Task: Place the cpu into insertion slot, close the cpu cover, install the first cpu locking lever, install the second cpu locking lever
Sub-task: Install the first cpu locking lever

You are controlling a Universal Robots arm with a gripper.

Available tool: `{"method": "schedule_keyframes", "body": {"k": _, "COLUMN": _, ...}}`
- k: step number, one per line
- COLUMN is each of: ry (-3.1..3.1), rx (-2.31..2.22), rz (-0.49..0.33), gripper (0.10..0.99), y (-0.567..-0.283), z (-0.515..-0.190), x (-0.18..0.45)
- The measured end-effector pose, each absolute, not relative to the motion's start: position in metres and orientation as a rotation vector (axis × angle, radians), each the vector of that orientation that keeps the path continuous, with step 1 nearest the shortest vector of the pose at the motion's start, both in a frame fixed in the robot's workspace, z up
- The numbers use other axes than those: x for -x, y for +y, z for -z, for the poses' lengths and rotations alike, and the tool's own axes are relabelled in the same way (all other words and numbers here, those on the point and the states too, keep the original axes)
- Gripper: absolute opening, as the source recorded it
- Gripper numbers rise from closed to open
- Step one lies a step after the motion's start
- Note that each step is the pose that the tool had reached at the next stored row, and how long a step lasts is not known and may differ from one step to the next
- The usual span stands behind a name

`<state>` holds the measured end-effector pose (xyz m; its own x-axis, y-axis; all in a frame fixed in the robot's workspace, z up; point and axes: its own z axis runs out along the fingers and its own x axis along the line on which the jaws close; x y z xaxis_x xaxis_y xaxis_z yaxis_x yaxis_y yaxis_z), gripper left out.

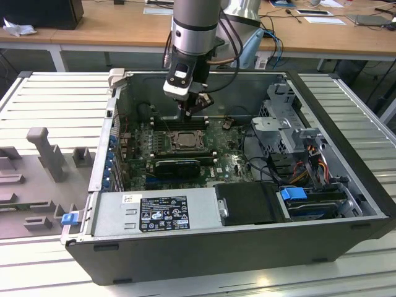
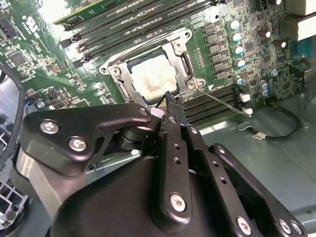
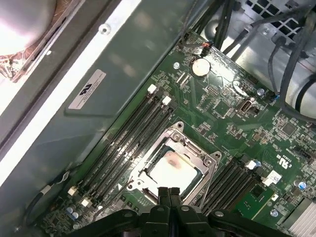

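Silvery-beige cpu (image 2: 150, 76) sits in the insertion slot (image 1: 183, 140) mid-frame in the exterior view, cpu cover (image 2: 183, 49) down around it; the pincer (image 3: 168, 191), tips pinched together on nothing, hangs beside the cover's edge, so the lever step seems in hand, calling for exact aim at the thin wire locking lever (image 2: 222, 100).

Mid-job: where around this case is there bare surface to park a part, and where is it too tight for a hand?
Bare: the ribbed tabletop on the exterior view's right of the case; on its left, grey fixtures take the nearer part. Crowded: memory slots flank the cpu cover by the pincer, and cables fill the drive side.
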<state>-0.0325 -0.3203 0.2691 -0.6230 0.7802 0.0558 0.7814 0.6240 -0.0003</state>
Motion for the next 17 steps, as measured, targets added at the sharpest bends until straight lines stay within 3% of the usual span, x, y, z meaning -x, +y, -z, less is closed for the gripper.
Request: {"method": "schedule_keyframes", "body": {"k": 17, "ry": -2.911, "rx": 1.032, "rz": 0.030, "gripper": 0.106, "y": -0.3204, "z": -0.2691, "x": 0.0325}}
